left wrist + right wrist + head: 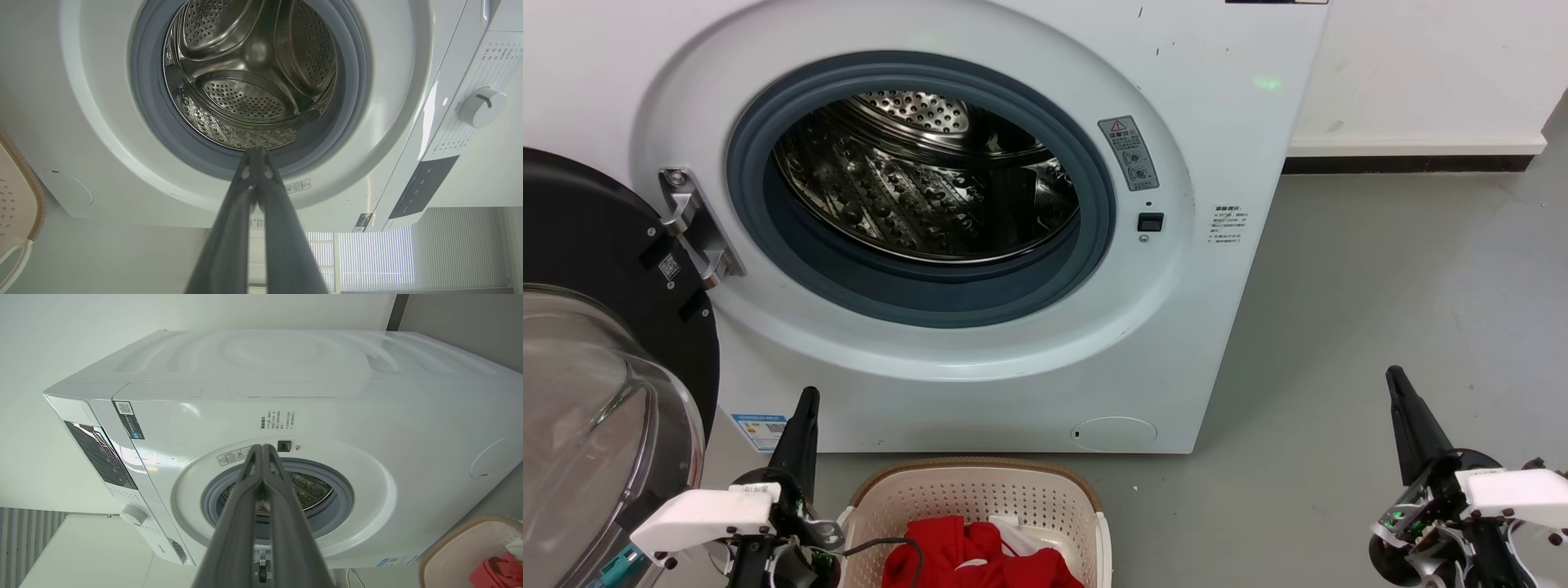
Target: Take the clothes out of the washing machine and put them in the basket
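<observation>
Nearest us, the left end effector (805, 412) and right end effector (1399, 392) point up, fingers pressed together, gripping nothing. Just beside the left one sits the basket (980, 468), the red clothes (964, 555) heaped inside it. Beyond stands the washer (1233, 327), door (596, 245) swung open to the left, drum (915, 196) showing bare steel. We judge the unloading all but done, so the step is a last check: we should scan the drum floor behind the gasket (915, 298) lip before calling it empty, and move the left arm wide of the basket rim. The head view hides that low front edge; the left wrist view looks straight in to the back wall and shows no red. The right wrist view adds the washer's top and a basket corner holding red.
</observation>
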Robot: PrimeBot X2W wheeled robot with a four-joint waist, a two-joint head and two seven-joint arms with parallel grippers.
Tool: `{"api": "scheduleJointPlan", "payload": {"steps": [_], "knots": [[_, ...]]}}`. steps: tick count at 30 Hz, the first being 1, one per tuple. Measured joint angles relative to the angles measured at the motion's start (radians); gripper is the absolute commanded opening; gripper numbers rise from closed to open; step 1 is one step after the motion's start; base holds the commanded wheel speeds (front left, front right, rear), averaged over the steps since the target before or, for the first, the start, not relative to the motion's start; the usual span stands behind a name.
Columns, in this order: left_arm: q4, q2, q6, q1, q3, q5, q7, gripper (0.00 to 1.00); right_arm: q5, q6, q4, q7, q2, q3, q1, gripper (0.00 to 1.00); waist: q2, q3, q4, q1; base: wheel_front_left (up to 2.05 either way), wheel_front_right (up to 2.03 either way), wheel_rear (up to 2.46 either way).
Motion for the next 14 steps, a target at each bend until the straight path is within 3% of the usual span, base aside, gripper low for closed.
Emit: {"api": "scheduleJointPlan", "payload": {"steps": [14], "knots": [[0.001, -0.001, 0.000, -0.002, 0.001, -0.009, 0.002, 0.00, 0.007, 0.000, 0.003, 0.004, 0.004, -0.006, 0.000, 0.00, 0.0000, 0.000, 0.000, 0.0000, 0.00, 0.00, 0.00]]}}
